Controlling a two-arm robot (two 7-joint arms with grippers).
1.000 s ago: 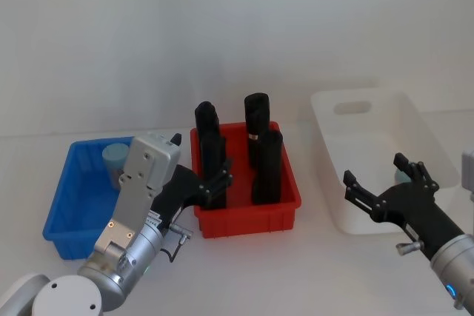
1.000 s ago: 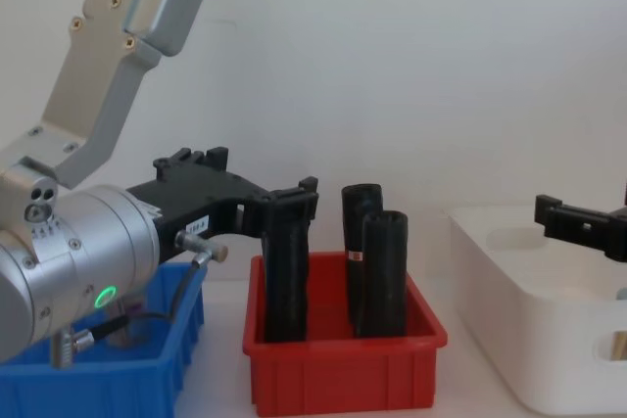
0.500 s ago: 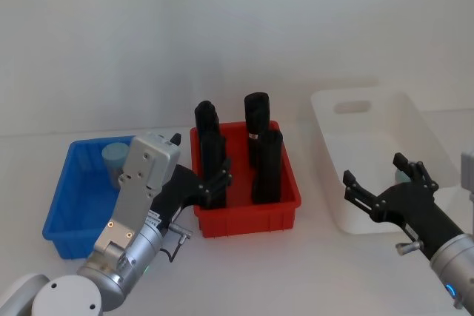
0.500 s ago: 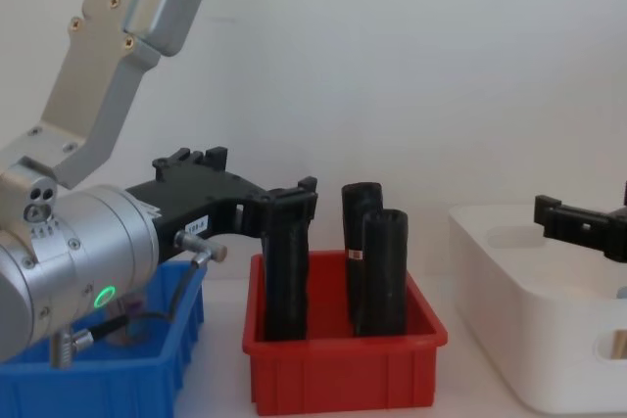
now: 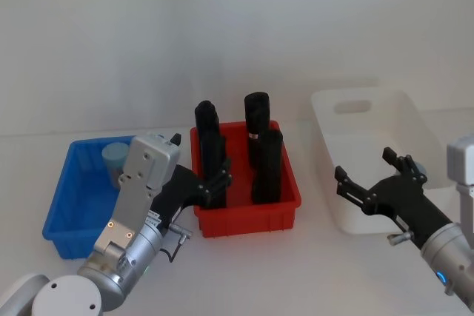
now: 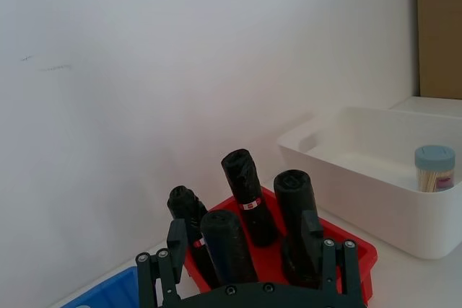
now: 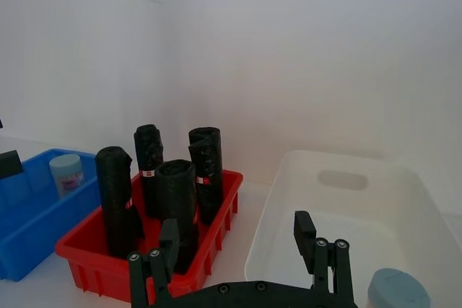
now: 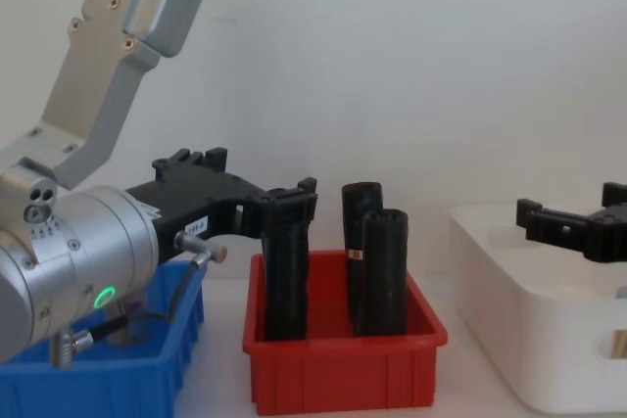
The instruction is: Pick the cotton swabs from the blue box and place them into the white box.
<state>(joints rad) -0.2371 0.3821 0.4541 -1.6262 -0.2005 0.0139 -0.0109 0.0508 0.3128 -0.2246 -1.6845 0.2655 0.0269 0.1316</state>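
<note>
Cotton swabs (image 5: 115,157): one tub in blue box (image 5: 55,216), another tub (image 6: 435,167) in white box (image 5: 355,220). Left gripper (image 6: 244,239) by red bin (image 5: 248,216), right gripper (image 5: 364,166) at white box; jaws spread, empty. Take blue-box tub from above.

The head view looks forward and down from above, taking in the blue box (image 5: 81,197), red bin (image 5: 248,220) and white box (image 5: 348,146) side by side on the surface (image 5: 281,279). The chest view sits low and close and faces across the surface. It sees the bins side-on, with the left arm (image 8: 78,242) looming large. The left wrist view looks out over the left tool (image 6: 244,230) toward the red bin and white box. The right wrist view looks over the right tool (image 7: 237,227) at all three containers. All four views share the red bin.
</note>
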